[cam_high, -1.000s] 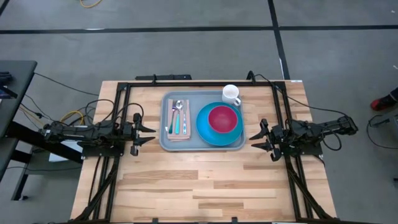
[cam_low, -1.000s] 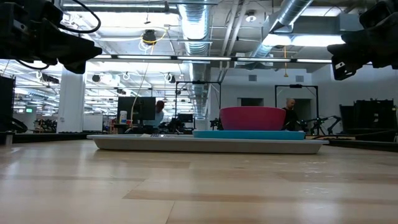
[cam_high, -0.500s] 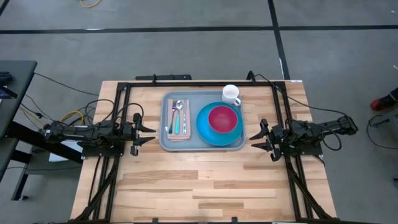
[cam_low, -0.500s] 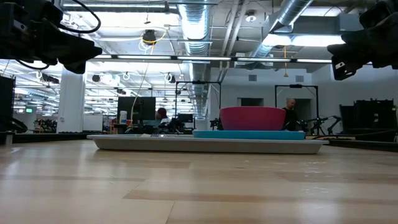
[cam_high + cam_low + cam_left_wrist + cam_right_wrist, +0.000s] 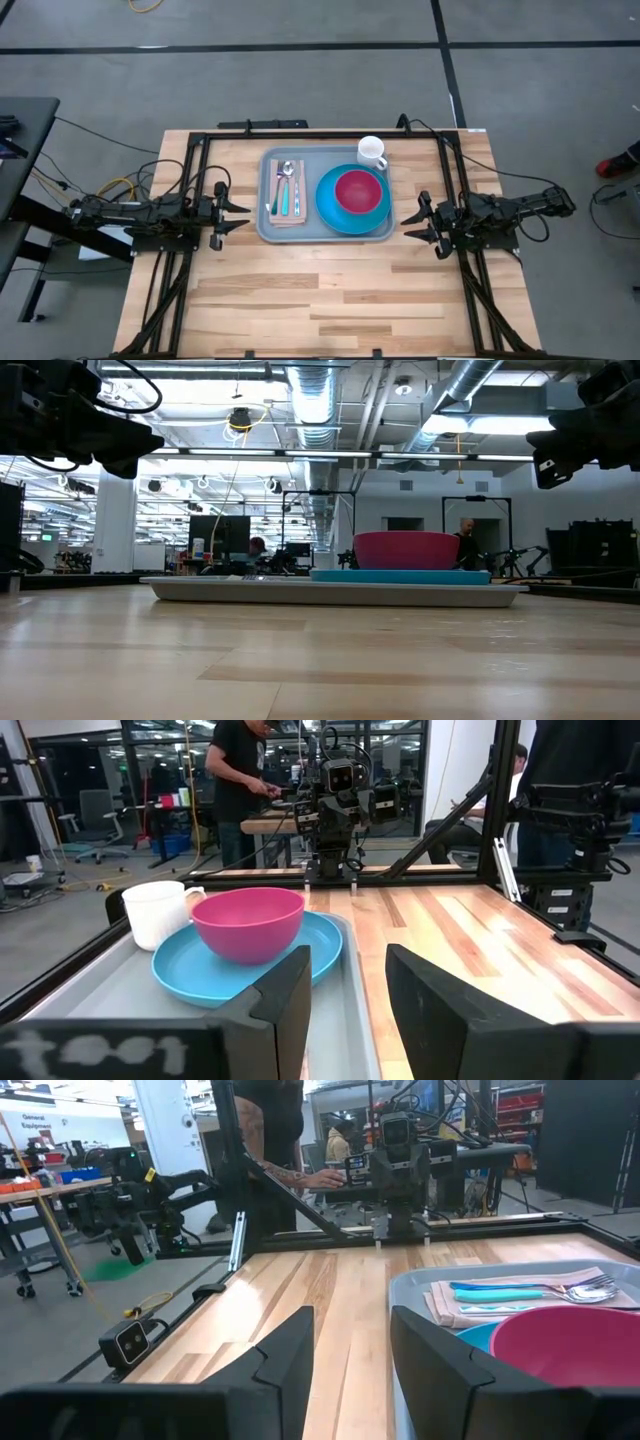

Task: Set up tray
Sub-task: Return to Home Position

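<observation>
Squarely between the arms lies the tray (image 5: 263, 212), long axis pointing at each; left gripper (image 5: 240, 217) and right gripper (image 5: 408, 226) flank it, both spread and empty.

Tray lying flat between the two sets of jaws

I saw the grey-blue rectangular tray (image 5: 325, 160), with rounded corners and a raised rim, level on the table. Each short end was just in front of a set of jaws, the left gripper (image 5: 240, 215) at one end and the right gripper (image 5: 407, 227) at the other, touching neither. The end nearer the left jaws held a napkin (image 5: 273, 216) with cutlery (image 5: 287, 190) on it. The end nearer the right jaws held a blue plate (image 5: 328, 212) with a pink bowl (image 5: 359, 189), and a white mug (image 5: 371, 152) stood at the corner beyond.
</observation>
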You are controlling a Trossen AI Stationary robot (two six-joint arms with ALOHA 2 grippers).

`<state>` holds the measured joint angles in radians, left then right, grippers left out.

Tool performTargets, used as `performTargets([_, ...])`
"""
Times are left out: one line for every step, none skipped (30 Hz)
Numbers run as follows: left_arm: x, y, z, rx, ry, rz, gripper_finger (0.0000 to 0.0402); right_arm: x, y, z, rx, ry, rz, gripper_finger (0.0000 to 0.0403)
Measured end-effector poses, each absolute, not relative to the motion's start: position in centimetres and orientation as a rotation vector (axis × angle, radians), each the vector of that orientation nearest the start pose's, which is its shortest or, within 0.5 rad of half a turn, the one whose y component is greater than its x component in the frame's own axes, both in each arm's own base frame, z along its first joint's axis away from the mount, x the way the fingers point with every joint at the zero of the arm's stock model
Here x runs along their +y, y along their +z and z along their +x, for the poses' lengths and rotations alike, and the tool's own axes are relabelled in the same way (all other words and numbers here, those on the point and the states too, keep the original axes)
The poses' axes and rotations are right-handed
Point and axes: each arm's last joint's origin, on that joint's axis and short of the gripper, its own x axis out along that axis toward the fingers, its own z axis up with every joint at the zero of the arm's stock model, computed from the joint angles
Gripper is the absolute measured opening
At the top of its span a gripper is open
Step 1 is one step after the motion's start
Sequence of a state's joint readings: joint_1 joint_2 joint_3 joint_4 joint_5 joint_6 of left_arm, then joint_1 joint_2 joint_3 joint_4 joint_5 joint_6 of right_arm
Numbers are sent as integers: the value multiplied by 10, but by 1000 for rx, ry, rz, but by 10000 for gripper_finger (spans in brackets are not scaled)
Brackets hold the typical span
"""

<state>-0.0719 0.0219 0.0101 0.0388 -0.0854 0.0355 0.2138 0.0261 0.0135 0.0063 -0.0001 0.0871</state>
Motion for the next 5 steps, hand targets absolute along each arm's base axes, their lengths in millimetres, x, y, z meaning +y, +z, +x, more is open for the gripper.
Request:
performTargets([-5, 169, 98, -27, 14, 31, 122, 21, 167, 96, 15, 213, 86, 127])
performTargets([-5, 169, 98, -27, 14, 29, 122, 21, 167, 96, 15, 213, 86, 127])
performTargets([-5, 169, 98, -27, 14, 29, 122, 21, 167, 96, 15, 213, 86, 127])
performTargets([-5, 169, 98, -27, 14, 29, 122, 21, 167, 96, 16, 213, 86, 127])
performTargets([-5, 169, 98, -27, 14, 30, 122, 21, 167, 96, 15, 213, 86, 127])
